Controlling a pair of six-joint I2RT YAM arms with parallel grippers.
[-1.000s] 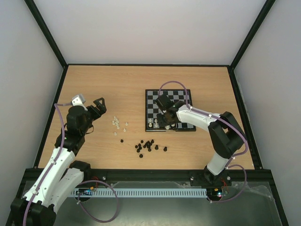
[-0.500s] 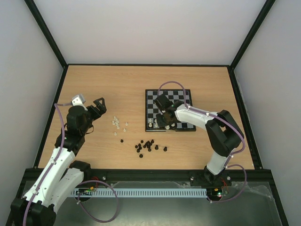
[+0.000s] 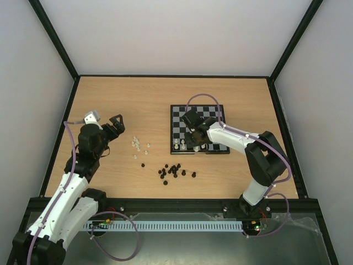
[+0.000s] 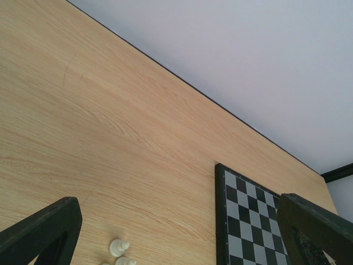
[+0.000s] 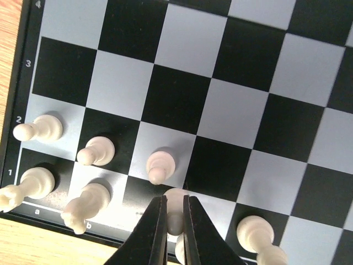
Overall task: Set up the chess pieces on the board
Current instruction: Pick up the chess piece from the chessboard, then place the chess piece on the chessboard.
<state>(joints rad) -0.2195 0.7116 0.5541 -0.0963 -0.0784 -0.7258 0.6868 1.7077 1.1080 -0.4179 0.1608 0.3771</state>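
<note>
The board (image 3: 182,113) lies right of centre, seen close in the right wrist view (image 5: 248,110). Several white chess pieces stand in its two near rows: pawns (image 5: 98,150) and taller pieces (image 5: 85,201). My right gripper (image 3: 194,142) is low over the near edge, and its jaws (image 5: 175,207) are shut on one white chess piece (image 5: 175,199) standing on a first-row square. More white pieces (image 3: 138,144) lie loose on the table, two of them in the left wrist view (image 4: 118,247). My left gripper (image 3: 113,126) hangs open above the table, left of them, holding nothing.
A scatter of small black pieces (image 3: 174,170) lies on the wood in front of the board's near-left corner. The board's left border (image 4: 219,221) shows in the left wrist view. Black frame rails and grey walls bound the tabletop.
The right gripper's jaws have drawn in around the white piece at the board's near edge, and the arm shifted slightly. The left arm has not moved.
</note>
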